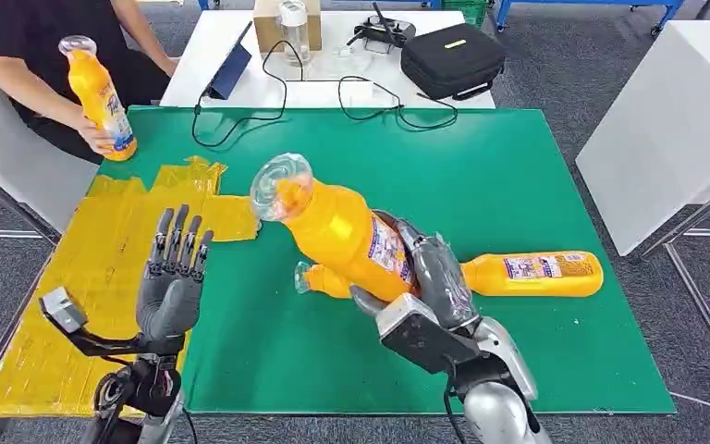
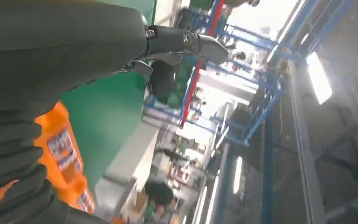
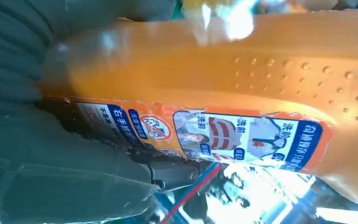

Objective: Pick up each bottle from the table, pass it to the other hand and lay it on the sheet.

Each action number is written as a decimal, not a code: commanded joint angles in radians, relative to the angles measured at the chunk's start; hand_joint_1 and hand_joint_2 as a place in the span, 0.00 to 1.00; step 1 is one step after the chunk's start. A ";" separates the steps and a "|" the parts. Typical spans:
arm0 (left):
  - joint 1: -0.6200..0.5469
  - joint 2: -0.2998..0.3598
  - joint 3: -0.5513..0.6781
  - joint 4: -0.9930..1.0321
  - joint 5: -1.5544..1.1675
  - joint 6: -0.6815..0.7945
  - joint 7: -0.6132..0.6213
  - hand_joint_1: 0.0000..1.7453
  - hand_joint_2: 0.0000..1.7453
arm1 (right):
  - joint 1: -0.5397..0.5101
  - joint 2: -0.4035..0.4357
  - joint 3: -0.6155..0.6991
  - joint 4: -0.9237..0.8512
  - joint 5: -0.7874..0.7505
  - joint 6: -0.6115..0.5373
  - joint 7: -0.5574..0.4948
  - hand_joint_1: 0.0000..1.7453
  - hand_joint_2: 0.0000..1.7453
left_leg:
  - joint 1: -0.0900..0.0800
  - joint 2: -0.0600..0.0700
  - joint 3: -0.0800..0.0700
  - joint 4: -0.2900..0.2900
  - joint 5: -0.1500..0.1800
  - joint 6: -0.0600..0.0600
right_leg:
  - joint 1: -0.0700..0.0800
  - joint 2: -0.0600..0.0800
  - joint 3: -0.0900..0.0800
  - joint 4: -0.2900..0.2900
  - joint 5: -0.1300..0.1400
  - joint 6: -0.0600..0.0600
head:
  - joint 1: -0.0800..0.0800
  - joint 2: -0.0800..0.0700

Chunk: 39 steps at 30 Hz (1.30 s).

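Right hand: my right hand [image 1: 430, 277] grips an orange bottle [image 1: 337, 231], lifted and tilted above the green table [image 1: 518, 176].
Left hand: my left hand [image 1: 174, 273] is empty, fingers spread, over the yellow sheet [image 1: 102, 268].
Second bottle: the lying bottle [image 1: 536, 274] rests on the table.

The held bottle [image 3: 223, 70] has a label [image 3: 200, 133] with Chinese print: 洗前 and 洗後 above small pictures, 右手抓握 on a blue strip, and a red crossed-circle sign; the rest is too small to read; labels on the lying bottle [image 1: 536, 274] and the person's bottle [image 1: 102, 97] are illegible.
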 commanded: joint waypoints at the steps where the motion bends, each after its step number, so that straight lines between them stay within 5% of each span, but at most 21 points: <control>1: -0.055 -0.012 -0.063 0.103 0.011 0.001 0.009 0.00 1.00 | -0.092 0.017 0.036 0.187 -0.014 -0.012 -0.005 1.00 1.00 | 0.000 0.001 0.002 -0.001 0.000 0.001 | 0.000 -0.001 0.003 -0.001 0.000 -0.002 | 0.000 0.000; 25: -0.013 -0.041 -0.151 0.039 0.065 -0.016 0.043 0.00 1.00 | -0.202 0.153 0.217 0.456 0.016 0.019 0.039 1.00 1.00 | 0.000 0.003 0.002 -0.001 -0.001 0.001 | 0.001 0.002 0.001 -0.001 0.000 -0.002 | 0.000 0.000; 28: 0.046 -0.059 -0.204 -0.040 0.055 0.004 0.064 0.00 1.00 | -0.242 0.204 0.242 0.601 0.023 0.029 0.049 1.00 1.00 | 0.000 0.005 0.004 -0.002 -0.002 0.001 | 0.001 0.002 0.003 -0.002 -0.001 -0.003 | 0.000 0.000; 39: 0.065 -0.053 -0.233 -0.067 0.050 0.022 0.064 0.00 1.00 | -0.255 0.214 0.261 0.661 0.035 0.027 0.052 1.00 1.00 | 0.000 0.002 0.001 -0.001 -0.001 0.002 | 0.001 -0.001 0.001 -0.001 -0.001 -0.003 | 0.000 0.000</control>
